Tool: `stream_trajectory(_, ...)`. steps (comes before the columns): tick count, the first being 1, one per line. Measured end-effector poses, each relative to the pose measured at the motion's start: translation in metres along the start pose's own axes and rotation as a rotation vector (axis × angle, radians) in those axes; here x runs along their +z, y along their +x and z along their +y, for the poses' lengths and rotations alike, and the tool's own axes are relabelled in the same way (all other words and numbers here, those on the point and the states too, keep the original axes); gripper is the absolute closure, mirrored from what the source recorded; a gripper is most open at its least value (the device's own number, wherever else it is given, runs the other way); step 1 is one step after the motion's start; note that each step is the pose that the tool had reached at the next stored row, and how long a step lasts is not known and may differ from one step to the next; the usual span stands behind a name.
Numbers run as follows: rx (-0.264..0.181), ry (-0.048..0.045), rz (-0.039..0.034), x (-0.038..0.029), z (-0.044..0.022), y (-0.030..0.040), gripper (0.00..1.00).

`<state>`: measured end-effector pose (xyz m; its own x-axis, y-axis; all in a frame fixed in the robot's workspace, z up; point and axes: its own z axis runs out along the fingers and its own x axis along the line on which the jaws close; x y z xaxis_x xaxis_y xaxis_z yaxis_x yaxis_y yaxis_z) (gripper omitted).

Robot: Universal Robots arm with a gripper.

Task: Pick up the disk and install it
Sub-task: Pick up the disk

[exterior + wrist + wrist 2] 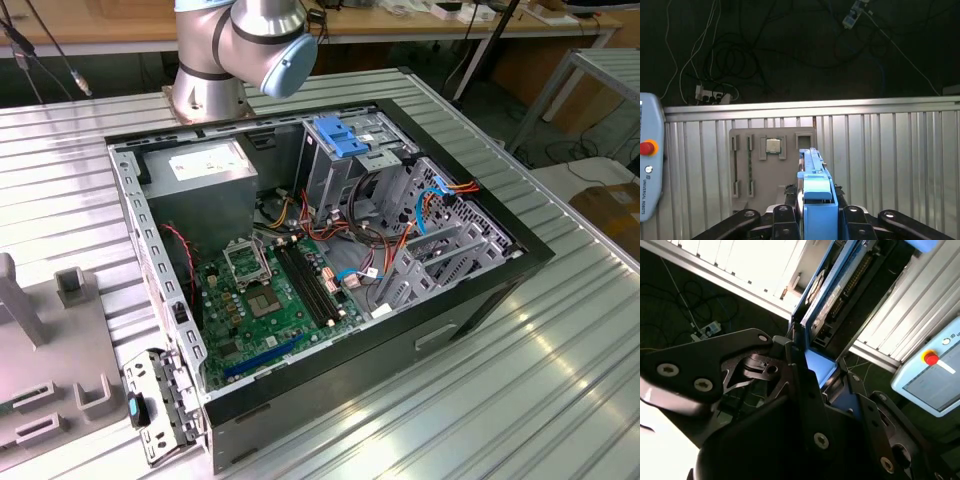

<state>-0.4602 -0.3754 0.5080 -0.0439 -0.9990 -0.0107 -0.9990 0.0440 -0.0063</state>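
Observation:
In both wrist views my gripper [817, 216] [815, 367] is shut on the disk [814, 182], which I hold edge-on between the black fingers [785, 220]. The disk is a flat grey drive framed by a bright blue carrier rail, and its connector edge and circuit side [835, 287] point away from the wrist. I hold it in the air above the ribbed metal table [880, 150]. The open computer case [480, 290] lies on its side in the exterior view, with its grey drive cage [400, 185] at the far end.
A blue plastic bracket [343, 137] sits on top of the cage. A grey fixture plate [742, 150] carrying a processor chip [772, 145] lies on the table below the disk. A teach pendant [647, 165] with a red button lies beside it. The arm's base [215, 70] stands behind the case.

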Motion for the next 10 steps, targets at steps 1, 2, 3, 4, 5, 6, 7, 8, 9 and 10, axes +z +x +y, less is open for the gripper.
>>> stream_trajectory(1, 0.000, -0.0001, 0.0000, 0.0000, -0.0017, -0.0001, 0.63)
stream_trajectory(2, 0.000, -0.0001, 0.0001, 0.0000, -0.0077, -0.0003, 0.63)
stream_trajectory(3, 0.000, 0.0000, 0.0000, 0.0001, -0.0135, -0.0006, 0.63)
stream_trajectory(4, 0.000, 0.0000, 0.0000, 0.0001, -0.0175, -0.0008, 0.63)
stream_trajectory(5, 0.000, -0.0001, 0.0000, 0.0001, -0.0190, -0.0008, 0.63)
stream_trajectory(6, 0.000, 0.0000, 0.0000, 0.0001, -0.0202, -0.0009, 0.63)
stream_trajectory(7, 0.000, 0.0000, 0.0000, 0.0001, -0.0229, -0.0010, 0.63)
stream_trajectory(8, 0.000, -0.0001, 0.0000, 0.0002, -0.0262, -0.0011, 0.63)
stream_trajectory(9, 0.000, 0.0000, 0.0000, 0.0002, -0.0288, -0.0012, 0.63)
stream_trajectory(10, 0.000, -0.0001, 0.0000, 0.0002, -0.0314, -0.0014, 0.63)
